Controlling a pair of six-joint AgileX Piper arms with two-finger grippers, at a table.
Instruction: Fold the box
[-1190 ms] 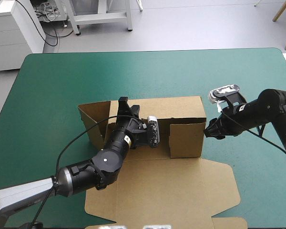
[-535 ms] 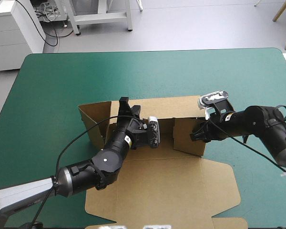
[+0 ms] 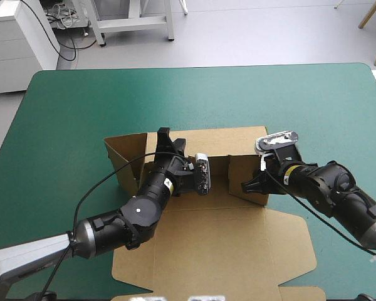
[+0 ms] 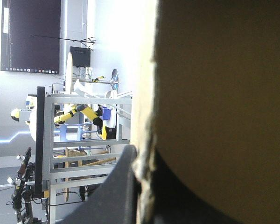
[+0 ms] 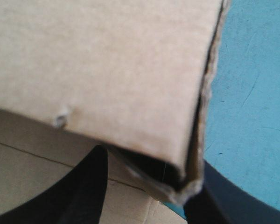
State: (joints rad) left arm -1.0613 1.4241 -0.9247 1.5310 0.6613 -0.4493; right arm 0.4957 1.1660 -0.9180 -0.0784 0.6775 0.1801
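The box [image 3: 213, 244] sits in the middle of the worktop [image 3: 194, 94]. Its long side runs left to right, and its lid [image 3: 257, 263] lies flat toward the near edge. The far wall [image 3: 232, 143] stands up. The left end effector [image 3: 165, 139] pinches the top of that wall near its left end, with the board squeezed between its fingers. The right wall [image 3: 238, 168] stands up too and leans in toward the middle of the box. The right end effector [image 3: 247, 186] has that wall's corner between its fingers, one finger on each side, but it is not pinching it yet. So the right arm is the one at the loose wall. The inside of the box lies to its left, and I think the next push has to go that way.
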